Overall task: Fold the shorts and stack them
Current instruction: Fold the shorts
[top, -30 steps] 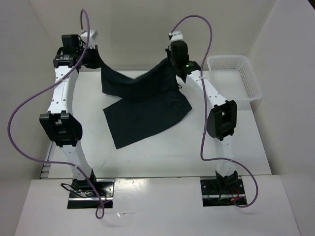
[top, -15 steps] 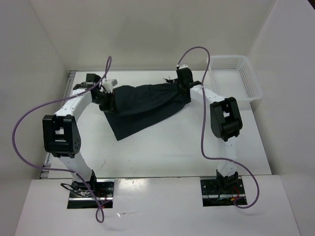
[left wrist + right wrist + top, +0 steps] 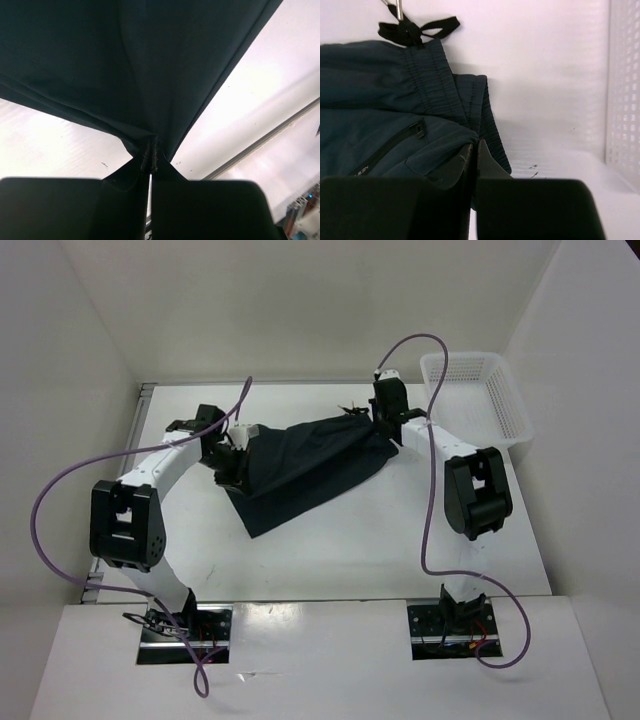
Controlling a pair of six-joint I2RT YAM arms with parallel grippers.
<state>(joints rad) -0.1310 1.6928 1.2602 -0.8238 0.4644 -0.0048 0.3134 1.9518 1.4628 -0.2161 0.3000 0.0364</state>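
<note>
The dark navy shorts (image 3: 305, 462) lie folded over on the white table, stretched between both grippers. My left gripper (image 3: 235, 455) is shut on the left edge of the shorts; in the left wrist view the cloth (image 3: 150, 75) fans out from the closed fingertips (image 3: 151, 155). My right gripper (image 3: 383, 425) is shut on the waistband end; the right wrist view shows the gathered waistband (image 3: 437, 85), a zip pocket (image 3: 395, 142) and the black drawstring (image 3: 415, 30) ahead of the closed gripper (image 3: 474, 145).
A white plastic mesh basket (image 3: 478, 400) stands at the back right of the table, and its wall shows in the right wrist view (image 3: 622, 85). White walls enclose the table on the left, back and right.
Both grippers came down from holding the shorts raised at the back and drew the upper half forward and right. The shorts now lie folded over themselves, low on the table.
</note>
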